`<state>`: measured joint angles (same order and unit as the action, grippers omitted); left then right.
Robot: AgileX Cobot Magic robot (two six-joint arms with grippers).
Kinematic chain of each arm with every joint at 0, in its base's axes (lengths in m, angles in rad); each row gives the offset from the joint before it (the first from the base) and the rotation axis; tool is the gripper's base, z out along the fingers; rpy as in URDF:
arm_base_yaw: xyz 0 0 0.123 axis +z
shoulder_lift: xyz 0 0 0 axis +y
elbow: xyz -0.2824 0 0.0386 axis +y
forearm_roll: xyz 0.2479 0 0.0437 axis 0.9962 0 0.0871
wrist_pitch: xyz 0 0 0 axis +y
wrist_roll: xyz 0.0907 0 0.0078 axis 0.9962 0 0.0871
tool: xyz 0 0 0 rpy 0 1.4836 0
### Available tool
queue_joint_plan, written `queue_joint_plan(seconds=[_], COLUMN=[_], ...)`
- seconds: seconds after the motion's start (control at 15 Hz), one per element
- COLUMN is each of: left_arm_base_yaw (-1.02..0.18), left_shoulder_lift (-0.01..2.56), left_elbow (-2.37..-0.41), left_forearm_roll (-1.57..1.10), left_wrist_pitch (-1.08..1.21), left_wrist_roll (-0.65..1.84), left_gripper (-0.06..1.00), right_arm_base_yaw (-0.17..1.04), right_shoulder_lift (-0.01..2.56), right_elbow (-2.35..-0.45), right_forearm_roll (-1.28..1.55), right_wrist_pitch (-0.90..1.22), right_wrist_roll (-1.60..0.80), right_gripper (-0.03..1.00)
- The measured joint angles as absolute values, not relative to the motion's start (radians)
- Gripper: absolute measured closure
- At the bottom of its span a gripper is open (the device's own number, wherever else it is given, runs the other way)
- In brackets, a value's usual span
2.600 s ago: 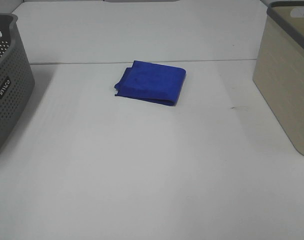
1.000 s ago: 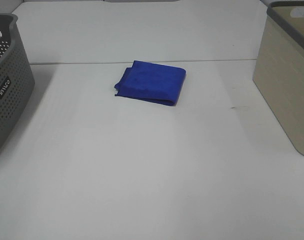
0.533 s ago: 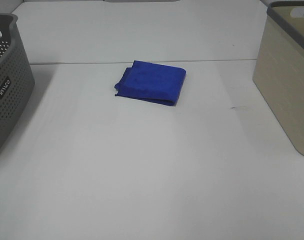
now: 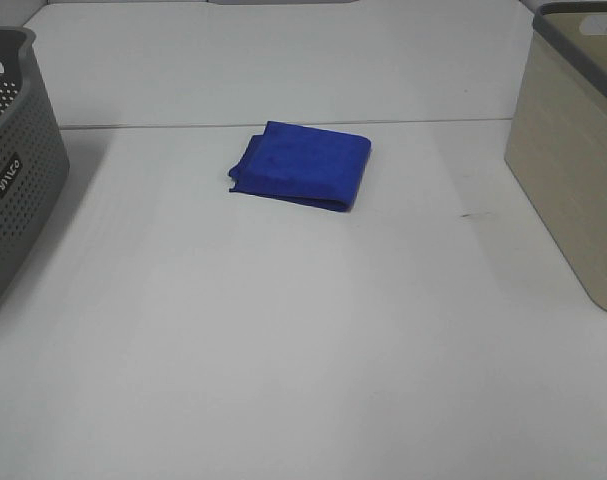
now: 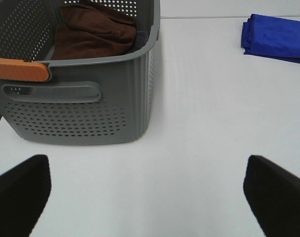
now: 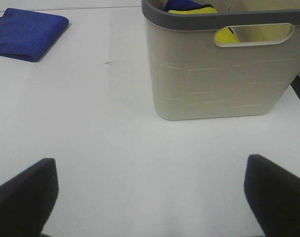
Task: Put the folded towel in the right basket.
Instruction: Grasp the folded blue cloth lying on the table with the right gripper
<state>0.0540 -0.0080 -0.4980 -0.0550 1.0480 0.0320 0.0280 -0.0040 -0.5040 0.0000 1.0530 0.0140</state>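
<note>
A folded blue towel (image 4: 301,165) lies flat on the white table, a little behind the middle; it also shows in the left wrist view (image 5: 277,31) and the right wrist view (image 6: 26,32). The right basket (image 4: 573,150) is beige with a grey rim and stands at the right edge; in the right wrist view (image 6: 219,69) it holds yellow and blue cloths. My left gripper (image 5: 145,195) is open and empty near the front left. My right gripper (image 6: 147,195) is open and empty near the front right. Neither arm shows in the exterior high view.
A grey perforated basket (image 4: 13,170) stands at the left edge; in the left wrist view (image 5: 80,89) it holds a brown cloth (image 5: 93,32) and has an orange handle. A small dark mark (image 4: 471,214) is on the table right of the towel.
</note>
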Motion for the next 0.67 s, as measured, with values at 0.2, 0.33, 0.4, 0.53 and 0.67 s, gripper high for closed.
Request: queue_joint_plan(seconds=[0.2,0.33,0.4,0.53,0.67], left_arm_base_yaw=[0.054,0.054,0.054,0.054,0.054], left_shoulder_lift=[-0.008,-0.008,-0.008,-0.008,-0.008], left_elbow=[-0.498,-0.498,-0.498,-0.498,-0.498], left_forearm_roll=[-0.055,-0.055,-0.055,-0.055,-0.055], left_wrist_pitch=[1.048,1.048,1.048,1.048,1.048], left_wrist_roll=[0.032,0.032,0.032,0.032,0.032], left_gripper=[-0.04,-0.04,-0.04,-0.04,-0.04], right_arm_base_yaw=[0.028,0.028,0.028,0.028,0.028], right_shoulder_lift=[-0.004,-0.004,-0.004,-0.004,-0.004], right_elbow=[-0.504,-0.504,-0.504,-0.504,-0.504], right_forearm_roll=[0.0,0.0,0.0,0.0,0.0], right_wrist_pitch=[1.053,1.053,1.053,1.053,1.053], right_wrist_roll=[0.014,0.014,0.014,0.014,0.014], right_gripper=[0.0,0.0,0.0,0.0,0.0])
